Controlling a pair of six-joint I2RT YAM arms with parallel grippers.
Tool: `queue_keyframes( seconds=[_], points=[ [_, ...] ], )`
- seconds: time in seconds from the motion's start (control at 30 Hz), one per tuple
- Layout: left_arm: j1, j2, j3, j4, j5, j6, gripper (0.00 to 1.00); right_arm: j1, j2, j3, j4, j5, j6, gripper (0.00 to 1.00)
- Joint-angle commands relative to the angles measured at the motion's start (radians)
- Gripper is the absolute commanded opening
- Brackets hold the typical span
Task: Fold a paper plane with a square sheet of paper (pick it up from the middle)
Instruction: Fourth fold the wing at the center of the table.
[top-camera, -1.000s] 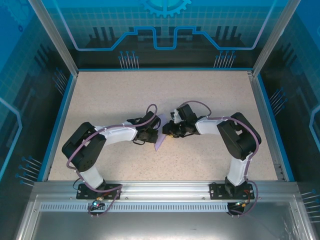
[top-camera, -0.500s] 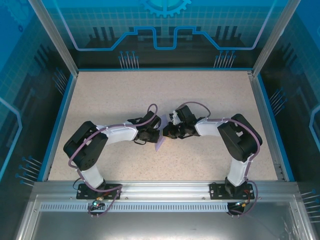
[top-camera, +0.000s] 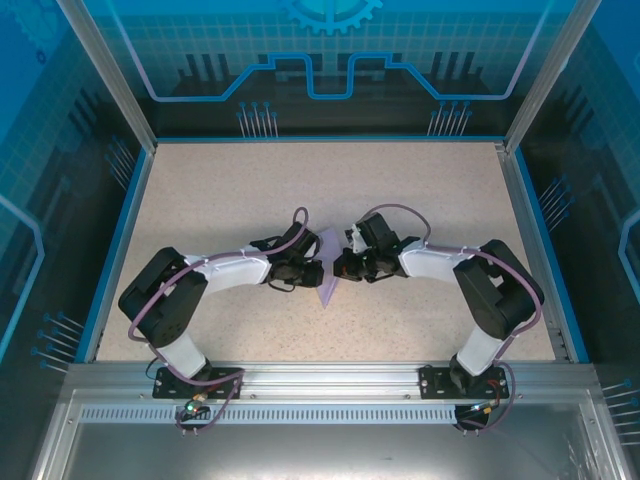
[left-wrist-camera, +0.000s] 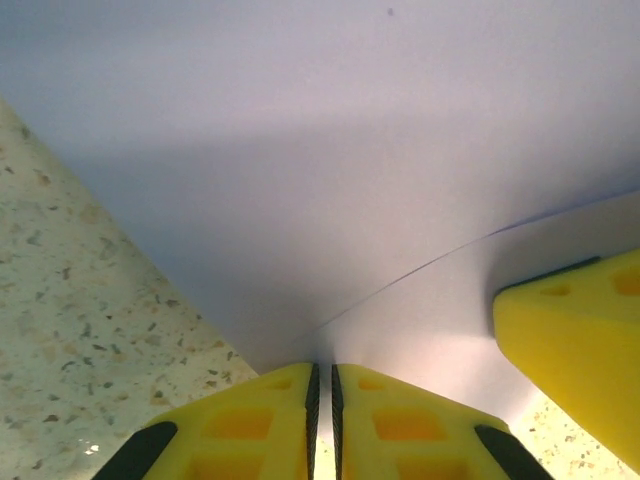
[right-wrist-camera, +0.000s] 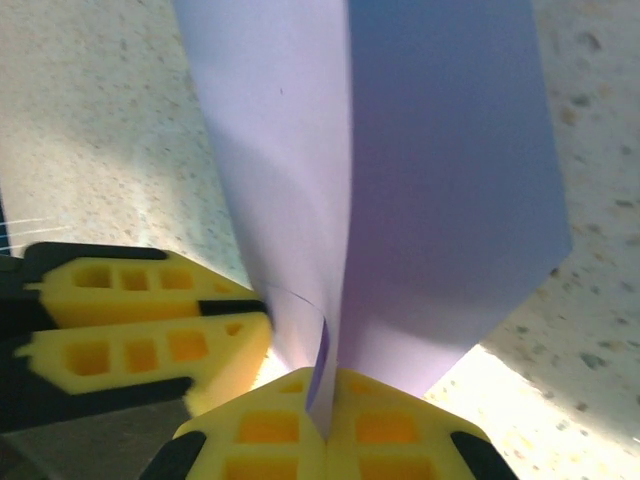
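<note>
L gripper (left-wrist-camera: 322, 375) part open at paper (left-wrist-camera: 350, 150). R gripper (right-wrist-camera: 325, 405) clamped on it, just opposite. Paper stands btwn both tips, bent along the middle. Looks early: centre fold only, nose & wings not yet done.

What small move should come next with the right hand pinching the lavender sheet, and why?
Probably lower both together and lay the square sheet of paper flat for creasing: the left hand is part open at it and the right hand is shut on it, and it stands upright in two loose layers over the table.
</note>
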Motion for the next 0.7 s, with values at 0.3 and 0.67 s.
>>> queue_keyframes(
  seconds=[0.3,0.67],
  points=[
    [0.005,-0.009,-0.038,0.045,0.016,-0.029,0.16,0.01,0.017,0.02,-0.03,0.026,-0.041,0.1],
    [0.004,-0.009,-0.051,0.045,-0.013,-0.02,0.16,0.011,0.053,0.076,-0.019,0.009,-0.063,0.16]
  ],
)
